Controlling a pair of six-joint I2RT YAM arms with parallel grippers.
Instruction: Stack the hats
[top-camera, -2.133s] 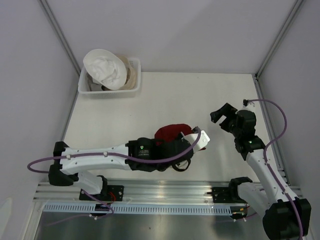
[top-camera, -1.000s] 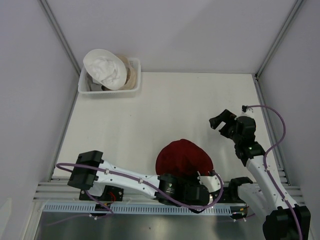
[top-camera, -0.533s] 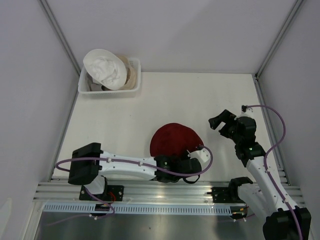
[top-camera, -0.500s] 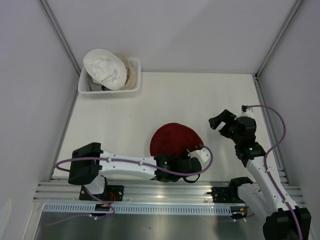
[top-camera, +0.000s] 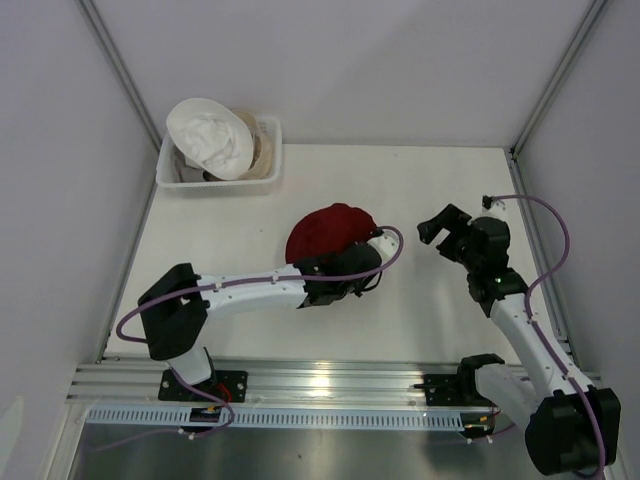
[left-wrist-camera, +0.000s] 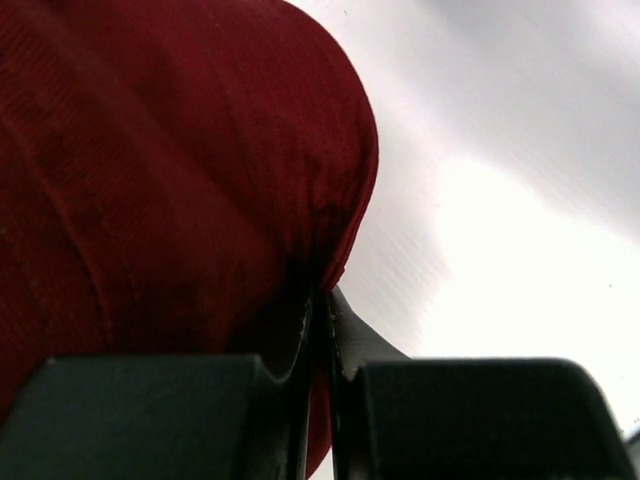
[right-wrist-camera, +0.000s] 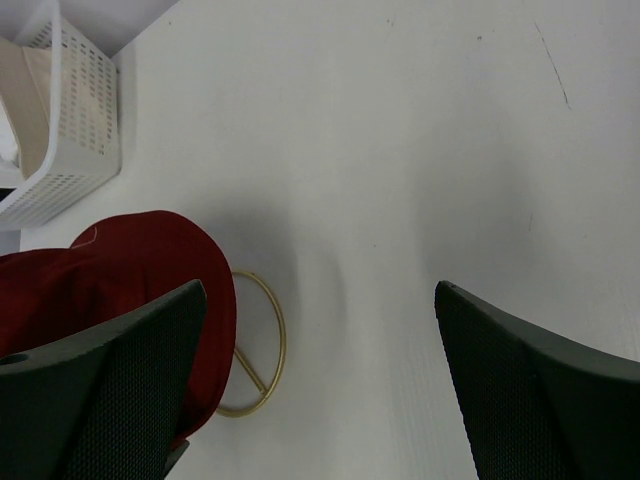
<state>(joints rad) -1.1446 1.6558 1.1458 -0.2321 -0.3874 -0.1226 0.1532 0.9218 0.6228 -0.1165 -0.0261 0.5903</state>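
Observation:
The dark red hat (top-camera: 322, 230) hangs over the middle of the table, pinched at its brim by my left gripper (top-camera: 343, 264). In the left wrist view the red fabric (left-wrist-camera: 170, 170) fills the left side and the jaws of that gripper (left-wrist-camera: 322, 305) are closed on the brim edge. The white hat (top-camera: 209, 134) lies on top of the basket at the back left. The beige hat (top-camera: 263, 150) sits inside the basket beside it. The grey hat is not visible. My right gripper (top-camera: 446, 226) is open and empty to the right of the red hat (right-wrist-camera: 120, 270).
The white mesh basket (top-camera: 270, 176) stands at the back left corner and also shows in the right wrist view (right-wrist-camera: 80, 110). A thin gold loop shows just right of the red hat in the right wrist view. The table's right edge runs behind the right arm.
My left gripper has carried the red hat from the table's near edge back and left to the middle. The right gripper has stayed open and shifted only slightly.

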